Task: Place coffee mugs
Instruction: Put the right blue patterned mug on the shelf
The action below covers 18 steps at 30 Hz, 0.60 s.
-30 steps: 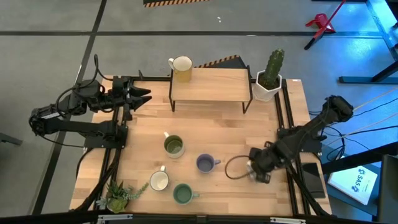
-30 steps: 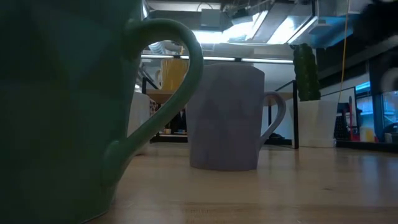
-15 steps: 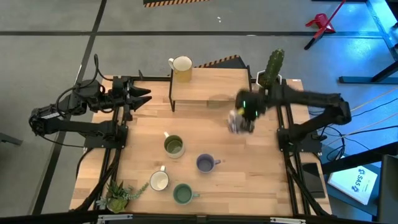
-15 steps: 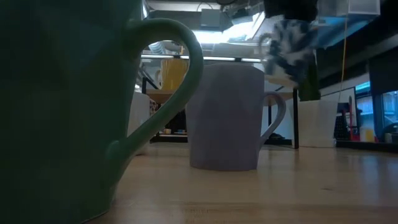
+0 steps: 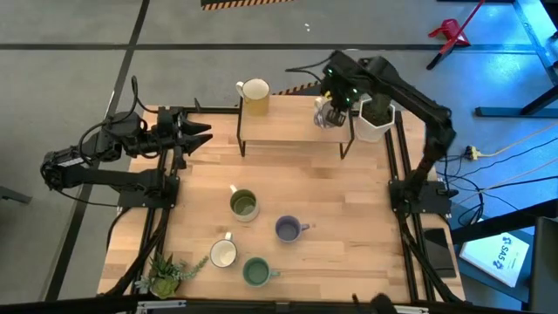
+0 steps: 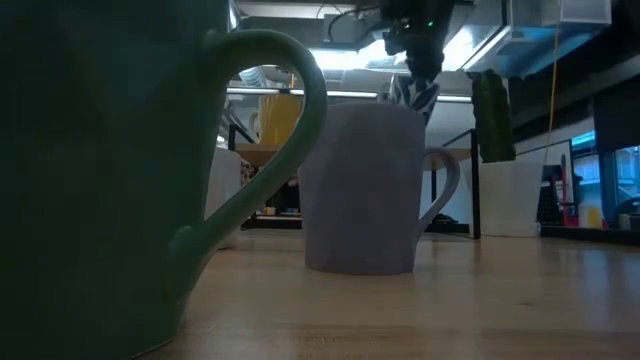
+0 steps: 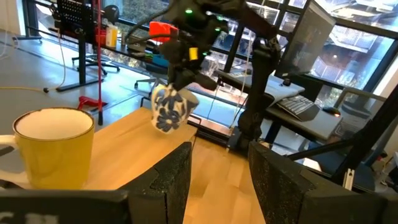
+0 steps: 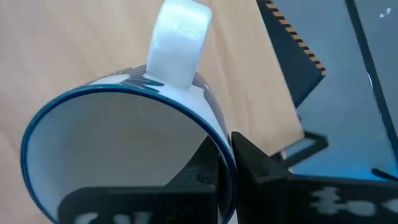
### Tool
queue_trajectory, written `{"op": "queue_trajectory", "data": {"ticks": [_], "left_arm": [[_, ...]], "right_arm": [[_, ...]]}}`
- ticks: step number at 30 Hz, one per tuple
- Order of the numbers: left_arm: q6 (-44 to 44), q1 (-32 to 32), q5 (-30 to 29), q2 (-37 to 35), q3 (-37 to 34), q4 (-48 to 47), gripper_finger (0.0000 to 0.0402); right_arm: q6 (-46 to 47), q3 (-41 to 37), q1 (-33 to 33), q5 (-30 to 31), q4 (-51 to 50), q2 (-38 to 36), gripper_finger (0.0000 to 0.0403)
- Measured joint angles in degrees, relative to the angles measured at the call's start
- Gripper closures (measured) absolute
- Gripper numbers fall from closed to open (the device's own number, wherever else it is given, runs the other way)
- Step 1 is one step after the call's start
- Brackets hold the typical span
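— High view first: what is carried by the right gripper [image 5: 331, 106]?

— A white mug with a blue pattern [image 5: 326, 114] is held there, the fingers clamped over its rim, above the right end of the raised wooden shelf [image 5: 292, 120]. In the right wrist view the blue-edged rim [image 8: 127, 99] is seen pinched between the dark fingers [image 8: 214, 180], with the white handle [image 8: 179, 38] turned away from them. The mug is held clear of the shelf.

— And from the left wrist view?

— The same patterned mug [image 7: 170, 109] is seen hanging tilted under the right gripper [image 7: 183, 65], over the far part of the shelf [image 7: 118, 146].

— What else is placed on the shelf?

— A yellow mug [image 5: 254, 95] is stood at its left end. A cactus in a white pot [image 5: 378, 112] is set just beside the right end.

— The left gripper [image 5: 199, 134]?

— It is held apart, unloaded, near the table's [image 5: 349, 209] left edge.

— The remaining mugs?

— Four are left on the table: an olive-lined one [image 5: 243, 204], a purple-blue one [image 5: 289, 229], a white one [image 5: 223, 253] and a green one [image 5: 256, 272]. A small plant [image 5: 166, 275] is lying at the front left corner.
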Motion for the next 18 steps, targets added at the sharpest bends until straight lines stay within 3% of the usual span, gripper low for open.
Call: {"op": "queue_trajectory", "data": {"ticks": [7, 18], "left_arm": [[0.00, 0.00, -0.51, 0.00, 0.00, 0.00, 0.0248], [0.01, 0.02, -4.50, 0.00, 0.00, 0.01, 0.0248]], "right_arm": [[-4.56, 5.72, -5.20, -3.14, -1.71, 6.82, 0.0402], [-5.81, 6.12, -12.10, -3.65, -3.44, 7.46, 0.0403]]}}
